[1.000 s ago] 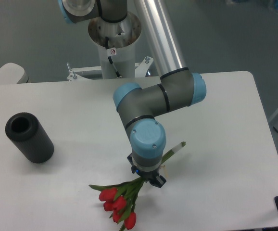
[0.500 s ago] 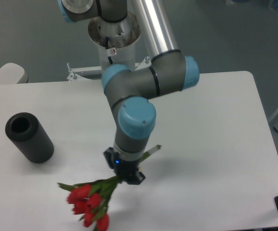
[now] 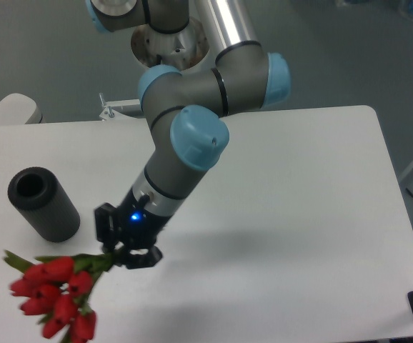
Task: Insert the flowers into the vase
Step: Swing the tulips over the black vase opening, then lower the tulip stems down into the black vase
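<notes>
**Holding the tulips out past the vase**

I am reaching across a white table (image 3: 314, 186), the largest thing here, under grey floor showing beyond its far edge. My silver mounting column (image 3: 169, 50) is standing at the table's back edge. Nothing is lying between my wrist and the vase.

My arm is folding down from the column, the grey links and blue joint caps bending forward and to the picture's left, with the wrist tilting high over the table front. A blue light is glowing on it.

My gripper (image 3: 124, 246) is clamping its two black fingers on the green stems of the flowers (image 3: 53, 296), which are sticking out sideways toward the picture's lower left corner, red buds bunched together, narrow leaves trailing. I cannot tell whether the buds are touching the table.

The vase (image 3: 42, 204), matte black and thick-walled, is standing just above the buds, its round hole facing up, apart from my fingers.
</notes>
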